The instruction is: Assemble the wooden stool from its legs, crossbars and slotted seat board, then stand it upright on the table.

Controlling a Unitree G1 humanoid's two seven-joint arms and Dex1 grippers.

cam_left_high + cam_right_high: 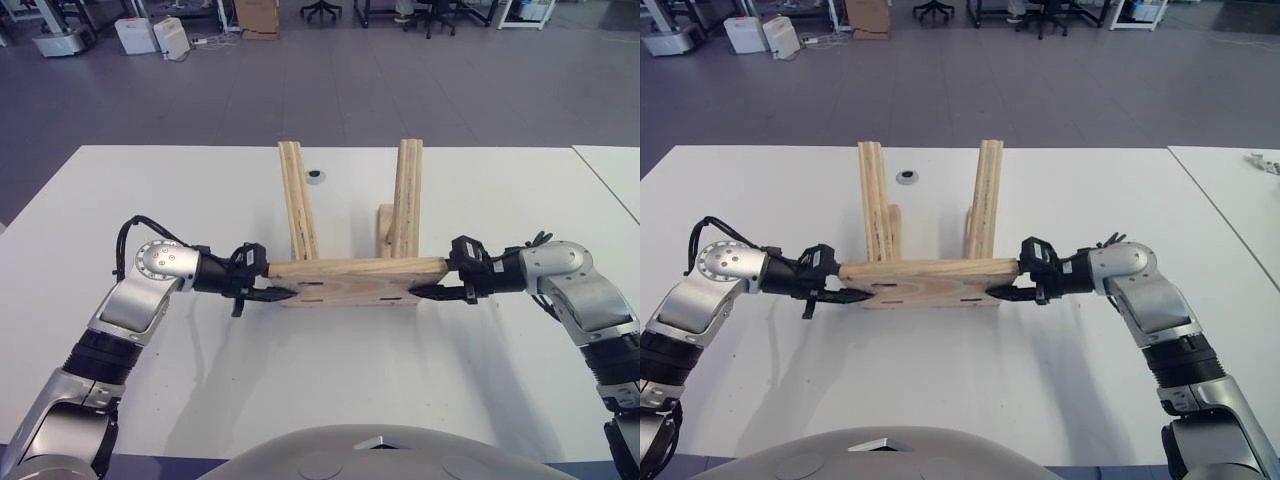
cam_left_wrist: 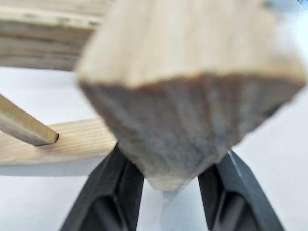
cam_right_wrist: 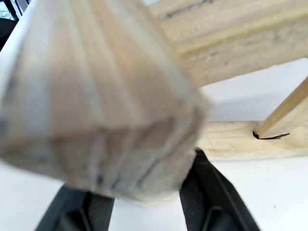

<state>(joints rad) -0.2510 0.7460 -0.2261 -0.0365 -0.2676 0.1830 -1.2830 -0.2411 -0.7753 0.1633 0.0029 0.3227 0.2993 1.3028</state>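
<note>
Stool [image 1: 350,240] is put together but lies on its side on the white table [image 1: 150,180], not upright. Seat board [image 1: 355,280] stands on its long edge, nearest the robot, running L to R across the mid of the table. Its slotted face is turned toward the robot. Legs [image 1: 298,200] run from the board away from the robot in 2 pairs, one on the L and one on the R, ends near the far edge. Lower R leg shows just inside the upper one, close to the board. In the wrist views a thin dowel [image 2: 24,127] goes into a wood piece behind the board end.

L gripper [image 1: 272,293] is at the board's L end, clamped on it: both black fingers [image 2: 108,192] sit either side of the end grain & touch it. R gripper [image 1: 428,291] is at the board's R end, same grasp, fingers [image 3: 211,197] pinching the end from both sides. Both arms are low over the table & point inward at each other, w/ the board between them.

Can't tell if the board's lower edge rests on the table or is just off it.

Small round disc [image 1: 316,176] lies on the table just R of the L legs, apart from them
</note>
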